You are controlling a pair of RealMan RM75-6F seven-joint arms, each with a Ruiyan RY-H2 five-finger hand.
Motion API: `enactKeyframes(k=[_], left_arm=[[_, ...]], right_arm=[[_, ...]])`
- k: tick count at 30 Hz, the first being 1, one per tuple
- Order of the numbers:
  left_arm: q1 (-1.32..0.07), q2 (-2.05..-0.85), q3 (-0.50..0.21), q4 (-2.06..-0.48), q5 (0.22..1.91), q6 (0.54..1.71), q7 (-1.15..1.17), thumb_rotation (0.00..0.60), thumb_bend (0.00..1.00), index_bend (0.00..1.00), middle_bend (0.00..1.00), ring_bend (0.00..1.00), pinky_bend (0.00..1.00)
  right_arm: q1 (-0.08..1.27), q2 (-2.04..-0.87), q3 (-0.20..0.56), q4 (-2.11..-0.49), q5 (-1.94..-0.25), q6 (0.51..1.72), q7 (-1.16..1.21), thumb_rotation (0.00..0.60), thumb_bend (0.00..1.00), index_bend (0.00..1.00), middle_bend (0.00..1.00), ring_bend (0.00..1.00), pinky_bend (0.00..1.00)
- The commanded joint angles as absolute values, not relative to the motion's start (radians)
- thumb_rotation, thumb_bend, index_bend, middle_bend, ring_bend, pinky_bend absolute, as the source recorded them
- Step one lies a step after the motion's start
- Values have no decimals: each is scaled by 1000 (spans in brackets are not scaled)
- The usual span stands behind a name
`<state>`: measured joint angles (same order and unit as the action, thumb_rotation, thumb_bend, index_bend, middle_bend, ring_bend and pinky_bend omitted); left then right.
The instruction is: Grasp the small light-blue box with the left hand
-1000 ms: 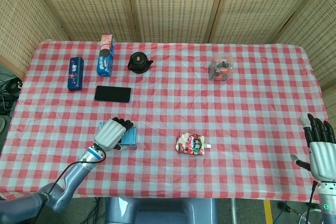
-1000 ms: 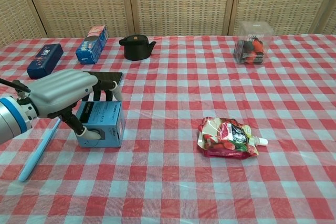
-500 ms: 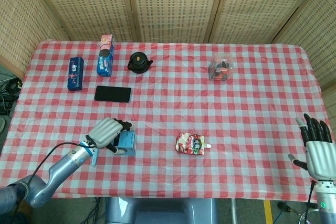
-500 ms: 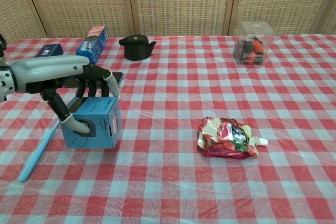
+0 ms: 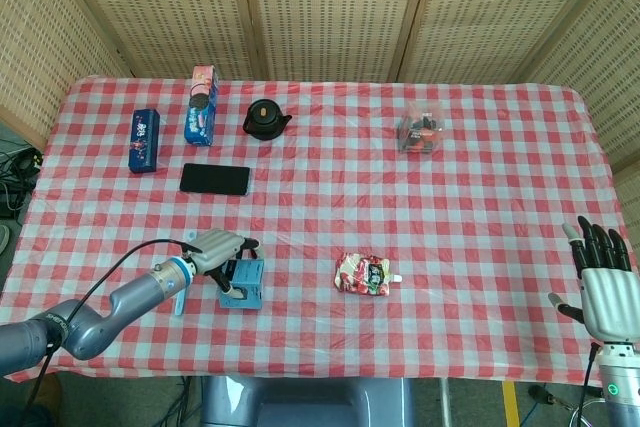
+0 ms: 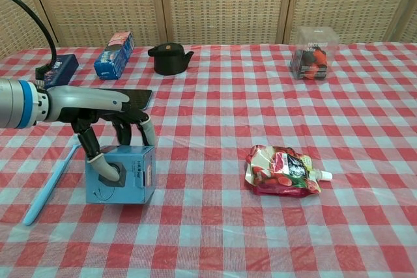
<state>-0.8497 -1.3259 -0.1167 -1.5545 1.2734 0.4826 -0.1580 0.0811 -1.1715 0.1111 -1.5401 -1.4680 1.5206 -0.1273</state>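
Observation:
The small light-blue box (image 5: 245, 282) (image 6: 122, 175) stands on the checked tablecloth near the front left. My left hand (image 5: 222, 252) (image 6: 107, 118) grips it from above and behind, thumb on the near face and fingers curled over the far top edge. The box looks level on its base. My right hand (image 5: 606, 287) hangs over the table's front right corner, fingers spread and holding nothing; the chest view does not show it.
A light-blue stick (image 6: 51, 183) lies left of the box. A red snack pouch (image 5: 367, 274) (image 6: 283, 171) lies to its right. Further back are a black phone (image 5: 215, 179), a black teapot (image 5: 264, 119), two blue cartons (image 5: 145, 139) (image 5: 200, 107) and a clear box (image 5: 421, 133).
My left hand has drawn the box toward the table's front and turned it, with the forearm swinging higher and flatter. The right hand has barely shifted.

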Motion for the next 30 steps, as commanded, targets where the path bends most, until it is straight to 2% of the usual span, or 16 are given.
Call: enactKeyframes(k=[1,5,11,18,22,26,28,30], left_arm=[[-827,-1363,-127,-1526,1283,581,-156,600,0,0,0,0,0],[-770,-1387,-148,-1496,1374,786,-162,600,0,0,0,0,0],[-745,-1360,-103,-1494,1473,860,-181,600,0,0,0,0,0],[-697,-1355,13,-1456,1609,938,-135,600,0,0,0,0,0],[-674,-1440,18,-1355,1602,968,-78,600,0,0,0,0,0],[-641,-1604,-14,-1179,1611,1093,-36,600,0,7,0,0,36],[-636,-1651,-19,-1125,1622,1130,-53,600,0,47,10,12,76],[-635,-1691,-23,-1075,1634,1162,-75,600,0,140,69,74,141]], right_arm=[[80,-1171,111,-1540,-1469,1522,-127,600,0,78,0,0,0],[81,-1172,109,-1542,-1471,1522,-130,600,0,78,0,0,0],[80,-1172,108,-1545,-1472,1522,-132,600,0,78,0,0,0],[78,-1166,109,-1547,-1474,1527,-120,600,0,78,0,0,0],[80,-1165,107,-1547,-1475,1523,-119,600,0,78,0,0,0],[80,-1167,107,-1546,-1476,1523,-120,600,0,78,0,0,0],[81,-1167,107,-1545,-1473,1521,-121,600,0,78,0,0,0],[82,-1168,108,-1544,-1471,1518,-121,600,0,78,0,0,0]])
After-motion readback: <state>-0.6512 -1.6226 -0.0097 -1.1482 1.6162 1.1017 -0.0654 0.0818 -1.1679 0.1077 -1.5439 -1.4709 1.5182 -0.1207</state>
